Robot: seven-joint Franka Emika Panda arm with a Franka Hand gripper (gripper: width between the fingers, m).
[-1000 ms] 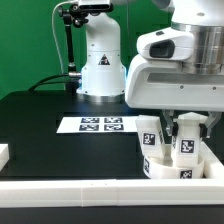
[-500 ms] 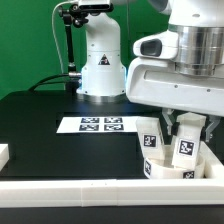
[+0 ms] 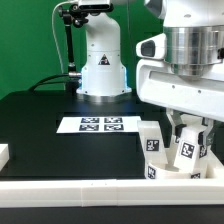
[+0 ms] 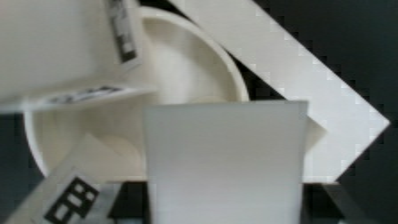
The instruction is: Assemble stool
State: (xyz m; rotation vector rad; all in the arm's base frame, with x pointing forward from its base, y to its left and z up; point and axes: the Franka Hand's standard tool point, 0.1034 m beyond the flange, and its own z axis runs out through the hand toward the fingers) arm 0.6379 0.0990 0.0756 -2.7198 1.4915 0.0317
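The seat [image 3: 182, 170] lies flat at the near edge of the tabletop [image 3: 60, 150], on the exterior view's right, pressed close to the rail [image 3: 100, 196] that runs along the front; that rail and the raised corner probably serve as a stop, so the disc cannot slide away while legs go in. Three legs show in the exterior view: one leg [image 3: 152, 139] stands upright on the seat at its left side, apparently already seated, and a second leg [image 3: 187, 146] sits just beside it, slightly tilted, directly under the tool [image 3: 187, 128], partly hiding the third. The tool's fingers flank that second leg and seem clamped on it, most likely to steer it into its hole and twist it home, though the contact itself is partly hidden by the arm's body. In the wrist view the held leg [image 4: 222, 150] fills the middle, with the round seat [image 4: 187, 70] behind it and a tagged leg [image 4: 63, 45] close alongside. Beyond this, one marker board [image 3: 100, 125] lies flat mid-tabletop, well apart from the stool, and one small white block [image 3: 4, 155] sits at the left edge. I cannot tell whether more legs lie out of sight.
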